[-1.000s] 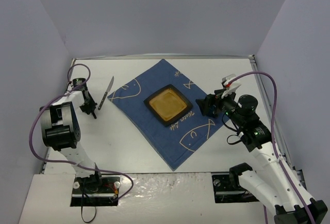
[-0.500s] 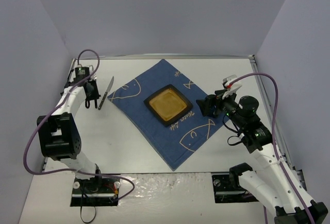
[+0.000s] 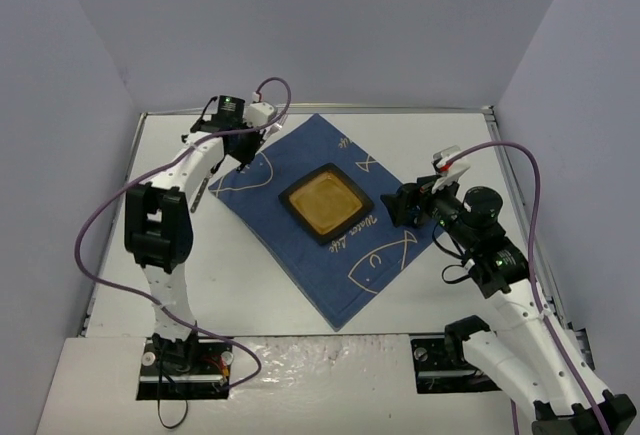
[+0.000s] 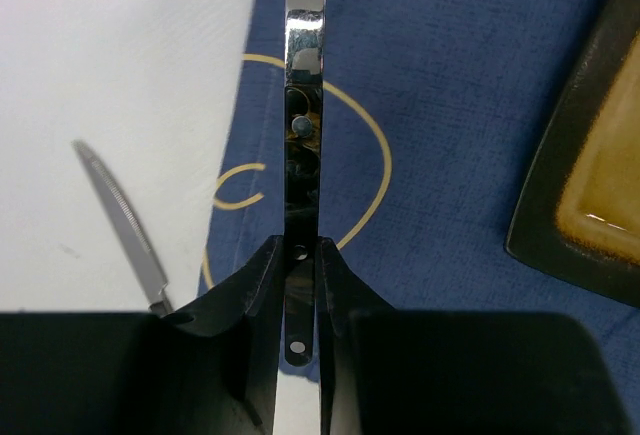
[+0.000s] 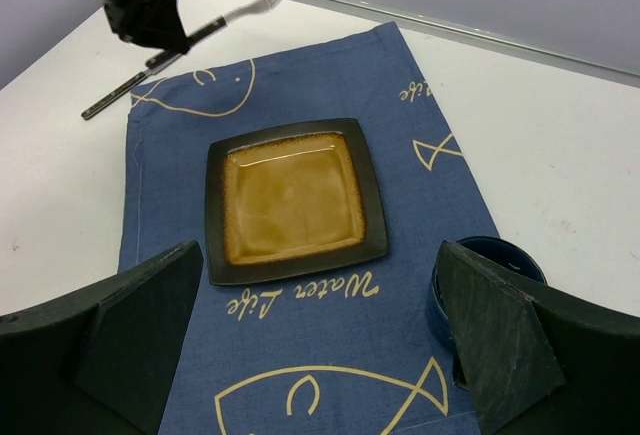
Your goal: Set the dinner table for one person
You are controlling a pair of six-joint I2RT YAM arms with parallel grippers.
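My left gripper (image 4: 300, 245) is shut on the handle of a shiny metal fork (image 4: 303, 105). It holds the fork above the far left corner of the blue fish-print cloth (image 3: 300, 245). From the top view this gripper (image 3: 243, 160) hangs just left of the square brown plate (image 3: 326, 203), which sits in the middle of the cloth. A knife (image 4: 120, 220) lies on the white dinner table (image 3: 230, 275), left of the cloth. My right gripper (image 5: 318, 250) stands open over the cloth's right side, with nothing between its fingers.
A dark blue cup (image 5: 490, 260) stands on the cloth's right edge, below and partly hidden by my right gripper's right finger (image 5: 500, 335). Grey walls close in the table on three sides. Purple cables loop off both arms.
My left arm has swung from the table's left edge over to the cloth's far left corner, carrying the fork. The right arm has not moved.
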